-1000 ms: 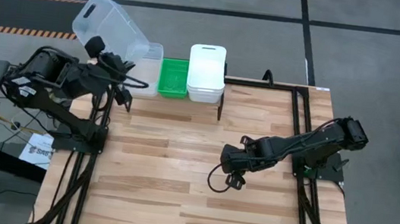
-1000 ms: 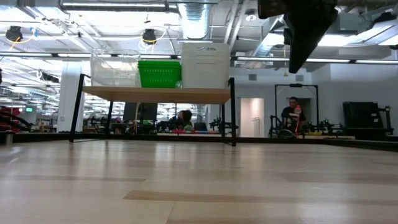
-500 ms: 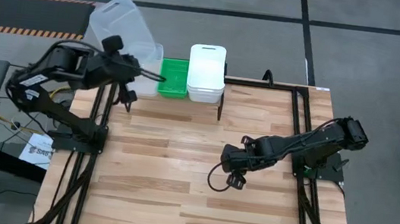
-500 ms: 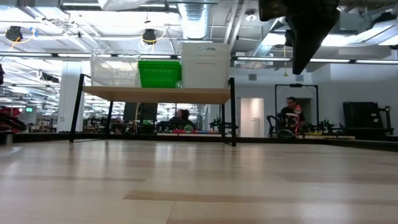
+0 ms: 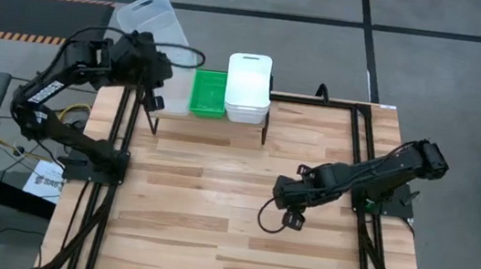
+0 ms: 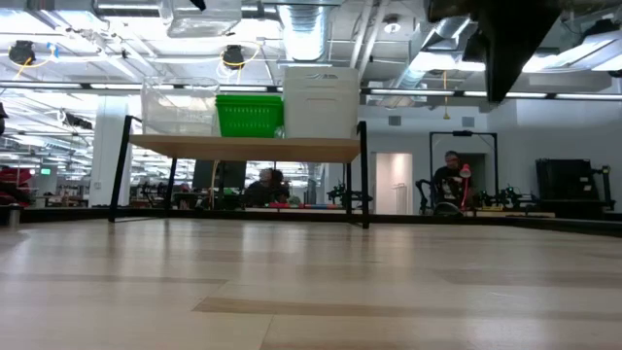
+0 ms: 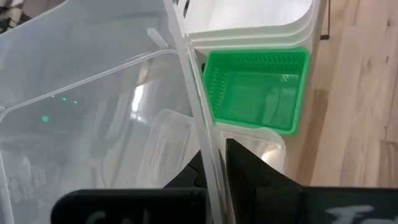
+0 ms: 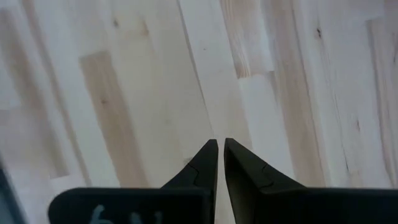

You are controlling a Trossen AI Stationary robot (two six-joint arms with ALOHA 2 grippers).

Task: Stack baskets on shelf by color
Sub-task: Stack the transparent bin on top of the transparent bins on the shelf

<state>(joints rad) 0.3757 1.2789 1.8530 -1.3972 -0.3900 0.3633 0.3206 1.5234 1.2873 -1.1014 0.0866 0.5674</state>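
Over the bare middle of the wooden tabletop [image 5: 213, 205], nearest the viewer's edge, the right gripper [image 5: 292, 221] hangs idle with its fingers [image 8: 211, 163] drawn almost together and nothing between them, well apart from every basket, so the left arm is plainly the nearer one for the coming move. Farther back, at the far left corner of the table, the left gripper [image 5: 152, 70] is clamped on the thin wall of a clear basket [image 5: 152, 15], the wall pinched between its closed fingers [image 7: 245, 171] in the wrist view. That held basket sits tilted, raised above the shelf [image 6: 248, 148] and leaning out past its far left end, its long axis running roughly away from the table toward the floor beyond. Directly under the gripper lies its target, the clear stack [image 6: 179, 107] at the shelf's left end; beside it stands the green stack [image 5: 209, 93], then the white stack [image 5: 248, 86] on the right, all three with their long axes running front to back across the board. In judgement, the move to come turns on bringing the held basket down and back over the clear stack, levelling it and matching its long axis to the one below so it nests.
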